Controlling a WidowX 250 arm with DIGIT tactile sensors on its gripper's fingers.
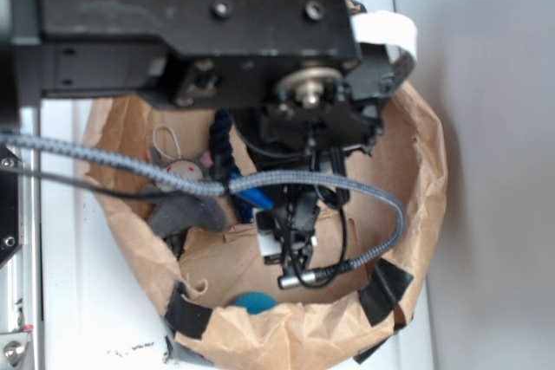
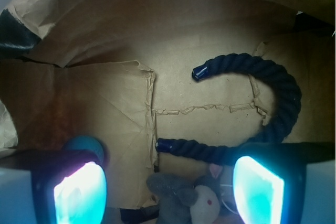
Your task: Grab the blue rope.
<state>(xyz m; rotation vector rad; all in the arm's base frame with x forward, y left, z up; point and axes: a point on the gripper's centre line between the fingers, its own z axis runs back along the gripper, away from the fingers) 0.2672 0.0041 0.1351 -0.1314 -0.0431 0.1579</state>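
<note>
Wrist view, centre right of frame: thick dark navy twisted rope [image 2: 273,85], bent in a U opening toward frame left, shiny blue capped ends at upper centre and lower centre, lying flat on the creased floor of a brown paper bag [image 2: 105,51]. Lower run of the U passing partly behind the right-hand pad.

Lower frame: gripper [image 2: 169,188] spread wide, glowing cyan pads [image 2: 258,190] at lower left and lower right, nothing held between them. Between the pads, at the bottom edge: small grey plush mouse [image 2: 184,199], just beside the rope's lower end. Partly hidden behind the lower-left pad: teal ball [image 2: 86,144].

Exterior view: black arm filling the upper frame, reaching down into the bag; a stretch of rope visible at upper centre beside the arm; grey braided cable [image 1: 173,179] crossing the bag from left to right.

Likely hazards, judged from this layout: closure on the plush mouse instead of the rope, given the toy's position directly between the pads; a pad landing on top of the lower run and pinning it; snagging of a raised paper crease.
</note>
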